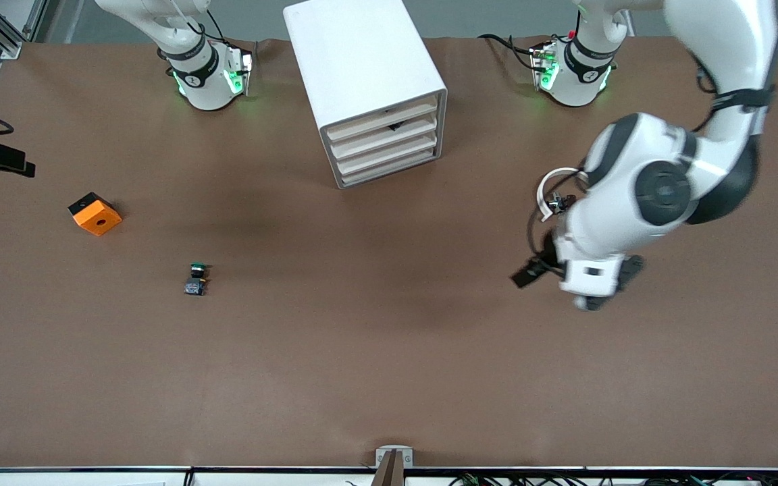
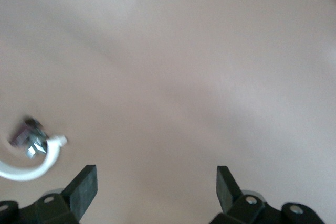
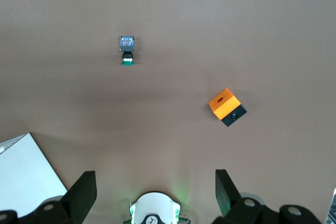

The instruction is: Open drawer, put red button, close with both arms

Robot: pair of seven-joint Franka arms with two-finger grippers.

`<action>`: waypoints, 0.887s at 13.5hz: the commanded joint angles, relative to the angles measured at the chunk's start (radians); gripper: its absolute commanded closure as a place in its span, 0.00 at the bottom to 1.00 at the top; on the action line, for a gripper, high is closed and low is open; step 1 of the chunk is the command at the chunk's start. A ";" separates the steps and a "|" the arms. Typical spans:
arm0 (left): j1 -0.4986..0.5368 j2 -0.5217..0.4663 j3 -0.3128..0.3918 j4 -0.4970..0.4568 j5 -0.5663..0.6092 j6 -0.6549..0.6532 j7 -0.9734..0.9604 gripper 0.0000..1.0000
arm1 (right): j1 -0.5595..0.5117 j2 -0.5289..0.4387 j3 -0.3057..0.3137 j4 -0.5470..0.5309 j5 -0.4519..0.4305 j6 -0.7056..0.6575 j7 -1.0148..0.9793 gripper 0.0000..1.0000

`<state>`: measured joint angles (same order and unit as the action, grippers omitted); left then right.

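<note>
**A:** Where do the fingers stand?

**B:** Both pairs are spread wide and empty. The left gripper [image 2: 156, 176] hangs over bare counter [image 1: 389, 378] with nothing between its fingers. The right gripper [image 3: 153, 179] waits high off to the side of its own base.

**A:** And the red button?

**B:** I can't find it. The only button showing is the green-capped button [image 3: 126, 51], well out from the right fingers and apart from the orange cube [image 3: 227, 106].

**A:** So a mix-up is the danger.

**B:** Yes, grabbing the green one would spoil the task.

**A:** And the drawer [image 1: 369, 138]?

**B:** It looks pushed in, far from either pair of fingers. The cabinet [image 1: 362, 61] will likely slide if one arm tugs without the other bracing it.
</note>
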<state>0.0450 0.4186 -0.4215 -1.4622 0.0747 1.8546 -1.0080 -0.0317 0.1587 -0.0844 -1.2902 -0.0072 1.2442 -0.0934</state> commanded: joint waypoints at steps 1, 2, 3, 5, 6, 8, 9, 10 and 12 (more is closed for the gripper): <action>0.100 -0.078 -0.008 -0.012 0.022 -0.044 0.145 0.00 | -0.007 -0.033 0.009 -0.008 -0.011 0.009 0.007 0.00; 0.137 -0.105 -0.008 -0.012 0.022 -0.076 0.216 0.00 | -0.005 -0.037 0.009 -0.008 -0.011 0.009 0.026 0.00; 0.171 -0.132 -0.008 -0.012 0.022 -0.106 0.294 0.00 | -0.004 -0.039 0.011 -0.008 -0.011 0.012 0.047 0.00; 0.234 -0.173 -0.006 -0.006 0.022 -0.144 0.449 0.00 | -0.004 -0.059 0.012 -0.021 0.001 0.024 0.054 0.00; 0.266 -0.188 -0.010 -0.004 0.022 -0.161 0.510 0.00 | -0.002 -0.080 0.015 -0.044 0.003 0.040 0.063 0.00; 0.314 -0.240 -0.011 -0.006 0.016 -0.198 0.653 0.00 | -0.001 -0.140 0.017 -0.127 0.013 0.095 0.101 0.00; 0.305 -0.267 0.009 -0.007 0.005 -0.222 0.731 0.00 | -0.002 -0.166 0.017 -0.159 0.032 0.112 0.107 0.00; 0.268 -0.303 0.064 -0.015 0.005 -0.242 0.782 0.00 | -0.001 -0.192 0.017 -0.194 0.038 0.132 0.119 0.00; 0.121 -0.362 0.232 -0.020 0.001 -0.316 0.872 0.00 | 0.000 -0.253 0.017 -0.279 0.041 0.181 0.121 0.00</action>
<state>0.2778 0.1318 -0.3146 -1.4542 0.0812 1.5875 -0.2167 -0.0309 0.0017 -0.0734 -1.4427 0.0200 1.3662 0.0020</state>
